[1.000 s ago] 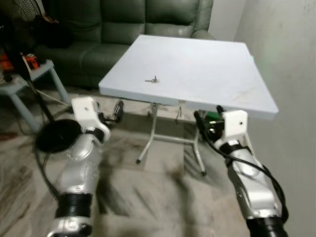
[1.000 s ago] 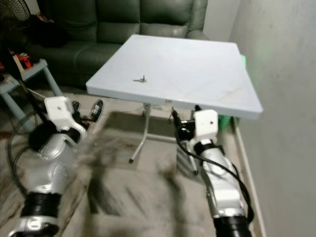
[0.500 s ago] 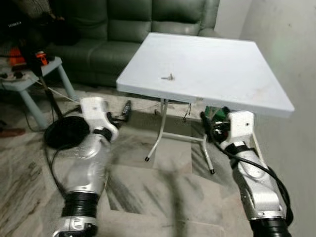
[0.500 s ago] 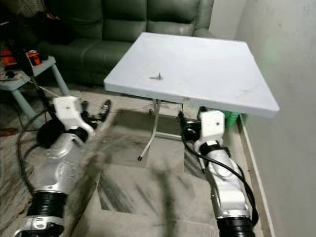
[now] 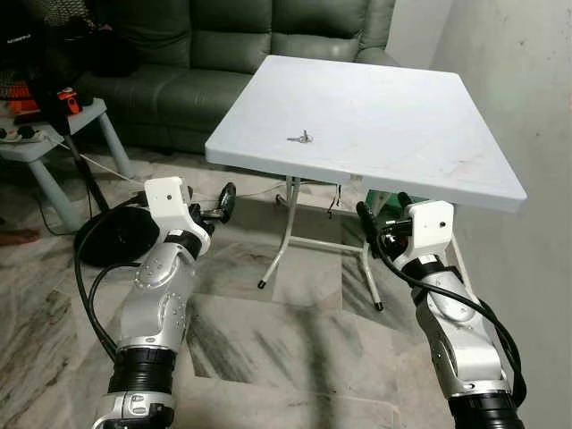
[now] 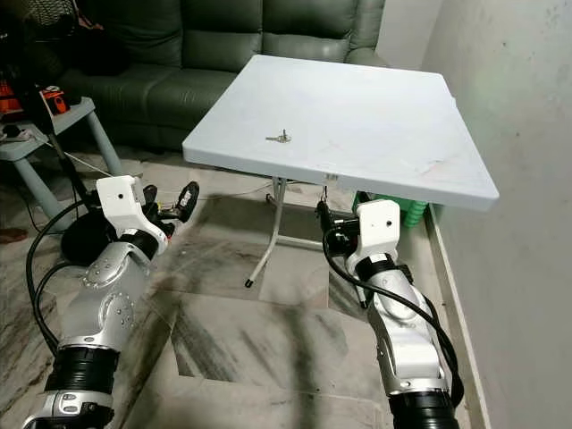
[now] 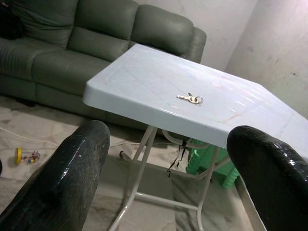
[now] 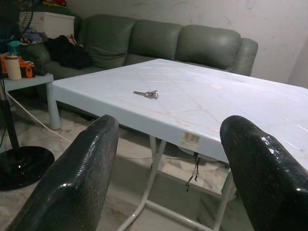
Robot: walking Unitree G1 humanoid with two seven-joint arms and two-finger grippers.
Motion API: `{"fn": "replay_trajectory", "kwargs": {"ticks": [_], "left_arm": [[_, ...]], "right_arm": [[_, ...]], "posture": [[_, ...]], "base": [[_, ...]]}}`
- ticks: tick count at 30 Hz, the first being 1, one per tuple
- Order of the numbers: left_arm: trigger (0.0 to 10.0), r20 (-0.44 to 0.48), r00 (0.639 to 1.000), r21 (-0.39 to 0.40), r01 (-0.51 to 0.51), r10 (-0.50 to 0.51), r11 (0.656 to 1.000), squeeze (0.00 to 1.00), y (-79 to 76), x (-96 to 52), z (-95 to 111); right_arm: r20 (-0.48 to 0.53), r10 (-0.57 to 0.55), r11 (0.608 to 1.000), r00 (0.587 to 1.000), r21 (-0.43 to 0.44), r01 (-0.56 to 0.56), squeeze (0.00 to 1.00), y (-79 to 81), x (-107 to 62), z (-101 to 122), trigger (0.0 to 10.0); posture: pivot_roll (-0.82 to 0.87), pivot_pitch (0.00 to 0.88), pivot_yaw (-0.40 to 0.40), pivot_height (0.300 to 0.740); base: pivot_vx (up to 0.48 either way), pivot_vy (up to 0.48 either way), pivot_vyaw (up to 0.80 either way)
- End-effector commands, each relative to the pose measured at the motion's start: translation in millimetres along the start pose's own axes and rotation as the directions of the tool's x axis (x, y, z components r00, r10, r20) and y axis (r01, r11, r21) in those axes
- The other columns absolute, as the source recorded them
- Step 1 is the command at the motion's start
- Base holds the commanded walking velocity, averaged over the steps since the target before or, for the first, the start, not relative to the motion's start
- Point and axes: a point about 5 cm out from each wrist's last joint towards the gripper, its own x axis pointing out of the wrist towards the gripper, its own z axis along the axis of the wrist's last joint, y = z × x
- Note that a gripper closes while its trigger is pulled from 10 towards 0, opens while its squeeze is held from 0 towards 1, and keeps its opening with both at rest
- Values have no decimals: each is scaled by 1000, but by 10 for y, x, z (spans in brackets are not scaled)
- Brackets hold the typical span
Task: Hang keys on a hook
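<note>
One small bunch of keys (image 5: 300, 138) lies flat on the pale blue counter (image 5: 411, 134), a little in from its near edge and toward the robot's left corner, with bare top all around it. The counter stands on thin white folding legs (image 5: 279, 239), its right edge close to the light wall (image 5: 527, 98) and its far edge close to a dark green sofa (image 5: 223, 54). Both arms are raised in front of the near edge, above the level of the top and short of it. The left hand (image 5: 223, 198) sits off the near left corner with its two black fingers (image 7: 62, 178) spread wide and nothing between them; the right hand (image 5: 380, 219) sits in front of the near right part of the edge, its fingers (image 8: 264, 178) likewise spread and empty. Marble floor (image 5: 295, 340) lies open between the arms and under the counter. To the left stand a fan base (image 5: 116, 237) with a black cable (image 5: 85, 295) and a small grey side table (image 5: 54, 125); a green item (image 5: 386, 204) sits under the counter near the wall.
</note>
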Motion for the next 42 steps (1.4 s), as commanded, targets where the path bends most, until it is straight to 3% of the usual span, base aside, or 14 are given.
{"fn": "replay_trajectory", "kwargs": {"ticks": [1,42], "left_arm": [[10000,10,1000,6,11,-11,1000,0,-2,3,33],[10000,16,1000,-1,18,-18,1000,0,-7,31,56]], "right_arm": [[7,-7,1000,1000,-1,7,0,-35,2,30,10000],[10,-17,1000,1000,1,17,0,-50,11,31,10000]], "posture": [[3,0,-37,740],[0,0,-24,740]], "base": [[0,0,0],[351,0,0]]}}
